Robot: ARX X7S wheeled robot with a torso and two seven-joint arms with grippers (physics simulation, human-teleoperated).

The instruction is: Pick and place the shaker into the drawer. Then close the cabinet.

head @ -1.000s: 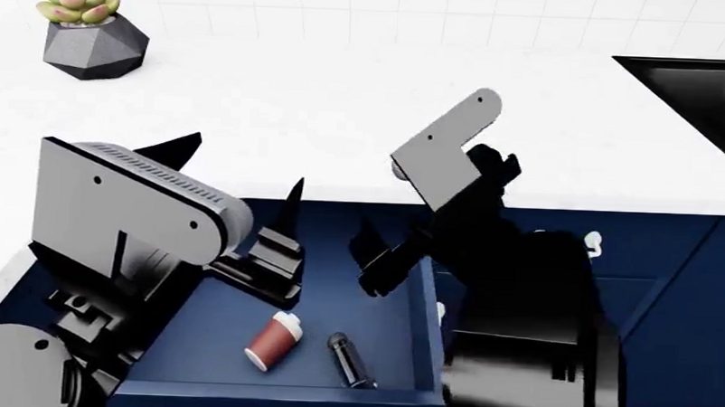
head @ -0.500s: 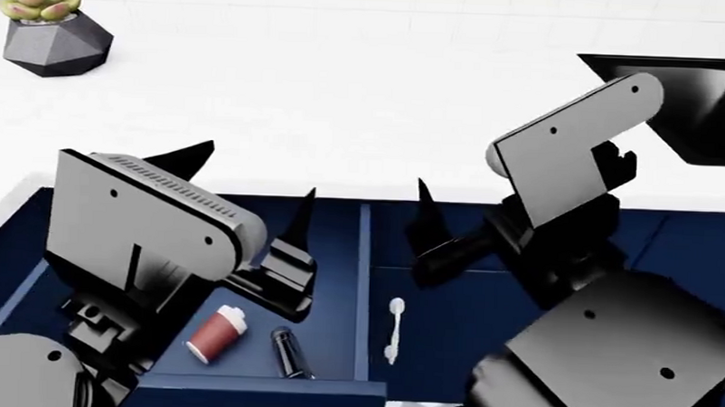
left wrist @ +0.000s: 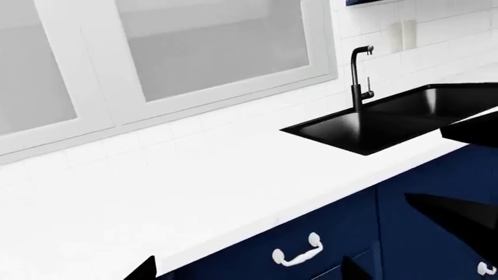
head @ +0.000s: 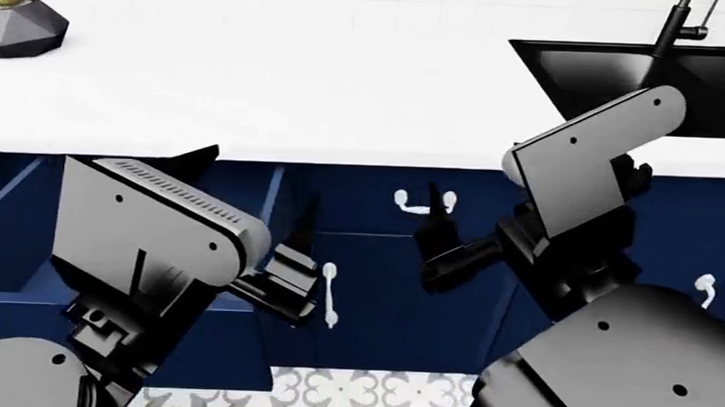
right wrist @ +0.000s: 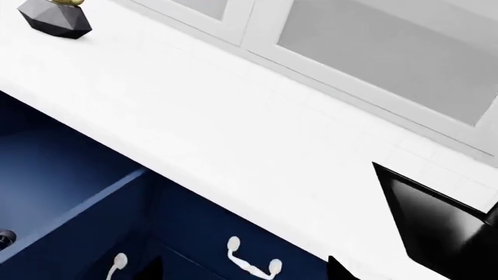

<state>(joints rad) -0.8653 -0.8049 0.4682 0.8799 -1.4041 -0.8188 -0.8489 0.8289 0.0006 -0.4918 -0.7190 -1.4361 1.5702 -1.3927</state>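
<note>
The shaker cannot be made out with any certainty. The drawer (head: 24, 237) stands pulled out from under the front edge of the counter (head: 294, 92), toward its left end. In the head view the left arm (head: 156, 241) covers most of its floor. In the right wrist view a small dark rounded object (right wrist: 3, 238) sits on the drawer floor, cut off by the frame. It may be the shaker, but I cannot tell.

The left gripper (left wrist: 249, 271) has its fingers apart with nothing between them, and so does the right gripper (right wrist: 239, 271). Both hang in front of the cabinet (head: 384, 277), below the counter's front edge.

A shaker is probably light, stiff and smooth-sided, and would roll if it lay on its side. It is best taken across the middle of its body with a modest squeeze. The drawer is rigid and should slide on its runners. A flat push on its front would likely close it without any grip.

In the head view one finger of the right gripper is hidden behind its grey link. The dark wedges at the edge of the left wrist view are gripper fingers. The plant pot (head: 13, 24) at the far left corner and the sink (head: 608, 76) at the far right are both cut off.
</note>
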